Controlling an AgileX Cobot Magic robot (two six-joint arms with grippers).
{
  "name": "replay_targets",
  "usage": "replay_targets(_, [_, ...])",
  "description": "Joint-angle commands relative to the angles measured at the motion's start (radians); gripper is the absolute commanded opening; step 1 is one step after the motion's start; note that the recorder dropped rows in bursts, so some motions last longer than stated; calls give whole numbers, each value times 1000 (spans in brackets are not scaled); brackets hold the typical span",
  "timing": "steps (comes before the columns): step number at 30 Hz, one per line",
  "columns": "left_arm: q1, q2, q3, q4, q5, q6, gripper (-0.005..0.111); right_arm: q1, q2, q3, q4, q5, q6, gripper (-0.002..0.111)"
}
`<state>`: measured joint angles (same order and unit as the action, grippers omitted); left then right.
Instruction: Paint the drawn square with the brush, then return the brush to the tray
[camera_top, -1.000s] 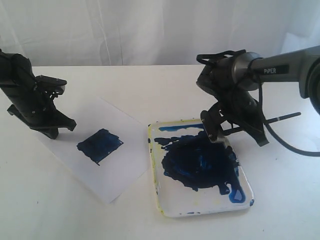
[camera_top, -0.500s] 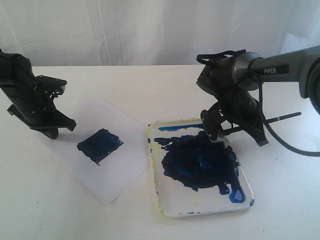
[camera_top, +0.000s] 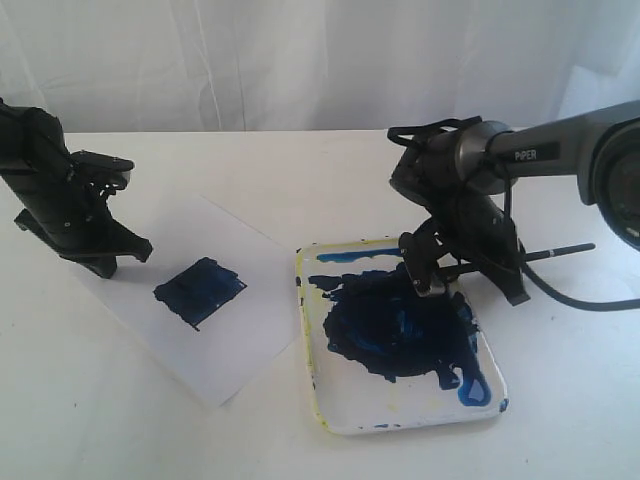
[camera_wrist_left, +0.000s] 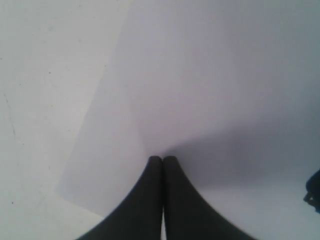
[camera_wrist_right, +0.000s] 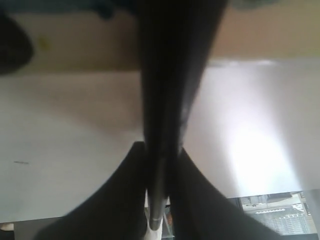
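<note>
Past the halfway mark, by the look of things. Painting judged done: see the drawn square (camera_top: 200, 291), smeared dark blue right across its inside, on the white paper sheet (camera_top: 235, 345) toward the left edge of the counter. Only the return to go, and that not yet finished.

Loosening on the brush (camera_top: 556, 249) with the right gripper (camera_top: 427, 277), both fingers starting to open around the thin black shaft, as seen plainly in the right wrist view. Held roughly level, with the handle end poking toward the right edge of the counter and the tip end hidden behind the fingers. Low at the far part of the tray (camera_top: 312, 372), by the upper reach of the dark blue paint blotch (camera_top: 400, 325). Cannot tell whether touching the tray or just clear of it.

Parked with the left gripper (camera_top: 106, 268) at the far-left corner of the paper, jaws pressed together on nothing. Possibly pinning the sheet, though contact is hard to confirm.

Remaining, as a judgement: finish releasing the brush and draw the right arm clear.
</note>
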<state>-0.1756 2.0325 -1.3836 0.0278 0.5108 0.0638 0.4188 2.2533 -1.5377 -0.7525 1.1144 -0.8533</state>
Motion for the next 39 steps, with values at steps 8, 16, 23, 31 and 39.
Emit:
replay_targets(8, [4,16,9,14,32,3,0,-1,-1,3,-11,10,46,46])
replay_targets(16, [4,16,9,14,30,18,0,-1,-60,3,64,31,-47,46])
replay_targets(23, [4,14,9,11,35,18,0,-1,-199,3,248,-8,-85,46])
replay_targets(31, [4,-107,9,1,30,18,0,-133,-288,3,666,-100,41,27])
replay_targets(39, [4,-220,9,-112,100,-45,0,-206,-288,3,645,-134,416,23])
